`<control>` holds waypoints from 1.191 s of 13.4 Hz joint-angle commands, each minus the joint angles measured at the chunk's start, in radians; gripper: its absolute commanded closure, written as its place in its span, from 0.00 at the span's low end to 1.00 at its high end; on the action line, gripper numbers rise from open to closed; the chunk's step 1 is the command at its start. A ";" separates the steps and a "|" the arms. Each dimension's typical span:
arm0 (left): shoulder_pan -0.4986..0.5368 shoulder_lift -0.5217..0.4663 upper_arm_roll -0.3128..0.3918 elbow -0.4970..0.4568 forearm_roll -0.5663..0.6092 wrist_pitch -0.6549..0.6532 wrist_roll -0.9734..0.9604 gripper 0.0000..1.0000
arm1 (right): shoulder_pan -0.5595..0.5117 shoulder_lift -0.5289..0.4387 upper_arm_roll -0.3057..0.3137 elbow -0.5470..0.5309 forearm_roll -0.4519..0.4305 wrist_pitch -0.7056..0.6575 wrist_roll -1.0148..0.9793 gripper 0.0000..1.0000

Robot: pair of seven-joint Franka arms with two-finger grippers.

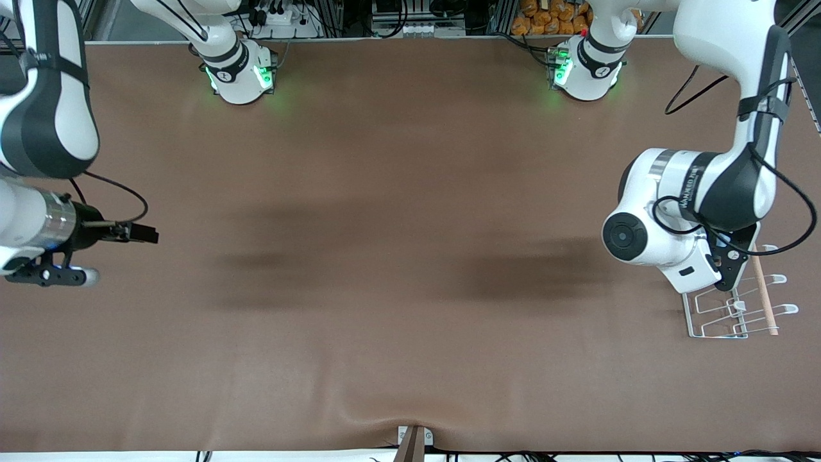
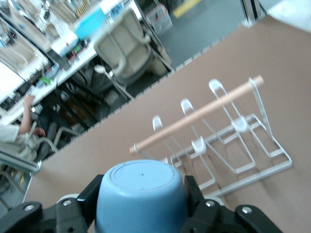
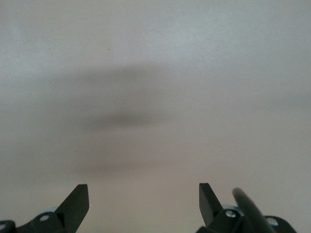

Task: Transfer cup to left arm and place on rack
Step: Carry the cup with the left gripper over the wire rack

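Light-blue cup (image 2: 141, 196), upside down, clamped by its sides in left gripper (image 2: 141, 204) over the rack (image 2: 233, 145). Looks light, rigid, smooth; side grip suits. Right gripper (image 3: 143, 204) draws back, spread wide, empty.

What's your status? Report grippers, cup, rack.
Left gripper over the rack, fingers shut on the cup. Right gripper empty, fingers open, moving back over bare table at its end. Nothing blocking the rack's prongs.

Your left gripper (image 2: 141, 206) is clamped on the cup (image 2: 141, 194), so no room between jaws. Just ahead: rack (image 2: 233, 155) prongs and wooden rod (image 2: 197, 115) block. Right gripper (image 3: 143, 199) jaws wide, only bare table (image 3: 155, 87) ahead.
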 commanded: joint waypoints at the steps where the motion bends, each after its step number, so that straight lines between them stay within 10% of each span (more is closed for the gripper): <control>1: 0.041 -0.019 -0.005 -0.039 0.087 0.001 -0.043 0.84 | -0.005 -0.113 0.014 -0.077 -0.037 0.001 -0.026 0.00; 16: 0.164 0.090 -0.005 -0.098 0.323 0.098 -0.232 0.83 | -0.046 -0.297 0.009 0.018 -0.024 -0.256 0.057 0.00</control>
